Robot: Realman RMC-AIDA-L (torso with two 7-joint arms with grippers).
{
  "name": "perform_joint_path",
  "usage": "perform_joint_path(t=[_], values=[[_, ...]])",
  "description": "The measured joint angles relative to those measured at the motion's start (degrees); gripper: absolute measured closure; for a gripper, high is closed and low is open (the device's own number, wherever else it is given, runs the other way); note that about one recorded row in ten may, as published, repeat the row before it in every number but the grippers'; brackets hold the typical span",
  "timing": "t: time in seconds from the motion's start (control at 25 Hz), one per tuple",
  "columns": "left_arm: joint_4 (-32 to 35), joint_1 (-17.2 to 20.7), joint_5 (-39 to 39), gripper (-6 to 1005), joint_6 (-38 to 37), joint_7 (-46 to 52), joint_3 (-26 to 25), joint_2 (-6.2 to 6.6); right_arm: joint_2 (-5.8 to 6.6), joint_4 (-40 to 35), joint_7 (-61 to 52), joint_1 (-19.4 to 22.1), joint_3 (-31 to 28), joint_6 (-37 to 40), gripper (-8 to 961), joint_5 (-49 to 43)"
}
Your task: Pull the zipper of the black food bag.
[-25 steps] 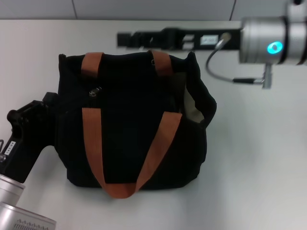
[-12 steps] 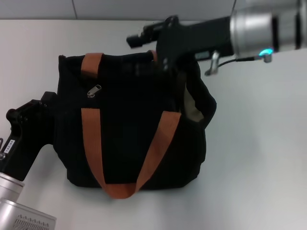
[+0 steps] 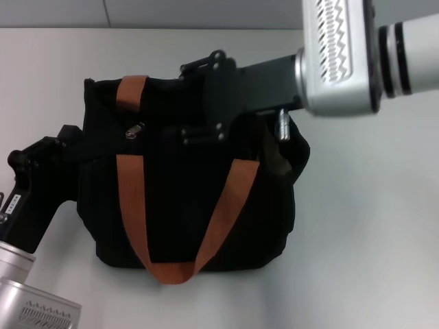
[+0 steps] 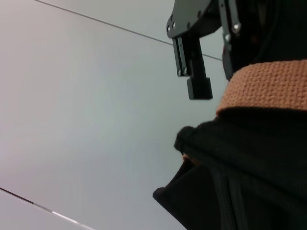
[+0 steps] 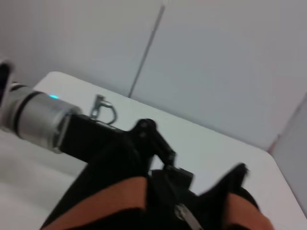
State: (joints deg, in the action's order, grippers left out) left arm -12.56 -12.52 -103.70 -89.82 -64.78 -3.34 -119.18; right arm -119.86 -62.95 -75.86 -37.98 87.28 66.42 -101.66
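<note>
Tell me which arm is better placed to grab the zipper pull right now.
Right, probably. The right gripper is over the top of the black food bag, close to the zipper. The left gripper is pressed against the bag's side.

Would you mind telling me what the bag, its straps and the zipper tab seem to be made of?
The bag looks like soft matte black fabric: it slumps and folds at the open end. The straps look like orange-brown woven webbing; the left wrist view shows a coarse weave. The zipper tab looks like shiny silver metal, glinting against the black. The table is a smooth pale surface, material unclear.
</note>
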Motion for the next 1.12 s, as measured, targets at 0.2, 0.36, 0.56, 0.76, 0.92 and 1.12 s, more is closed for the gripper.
perform_joint_path(t=[0.2, 0.36, 0.56, 0.76, 0.92, 1.12], values=[[0.0, -0.5, 0.0, 984, 0.0, 0.0, 0.0, 0.00, -0.01, -0.1, 1.4, -0.3, 5.2, -4.6, 378, 0.2], [0.0, -0.9, 0.0, 984, 0.0, 0.1, 0.0, 0.00, 0.02, 0.2, 2.2, -0.6, 6.9, -6.6, 378, 0.1], [-0.1, -0.9, -0.1, 984, 0.0, 0.1, 0.0, 0.00, -0.01, 0.6, 3.4, -0.7, 10.3, -11.9, 378, 2.6], [-0.7, -0.9, -0.2, 984, 0.0, 0.1, 0.0, 0.00, -0.02, 2.4, 6.1, -0.8, 12.3, -15.3, 382, 8.4], [-0.7, -0.8, -0.2, 984, -0.1, 0.1, 0.0, 0.00, -0.02, 3.0, 8.0, -0.8, 13.0, -15.9, 389, 11.0], [-0.7, -0.7, -0.3, 983, -0.1, 0.1, 0.0, 0.00, -0.02, 3.3, 9.4, -0.7, 15.9, -18.3, 397, 10.8]])
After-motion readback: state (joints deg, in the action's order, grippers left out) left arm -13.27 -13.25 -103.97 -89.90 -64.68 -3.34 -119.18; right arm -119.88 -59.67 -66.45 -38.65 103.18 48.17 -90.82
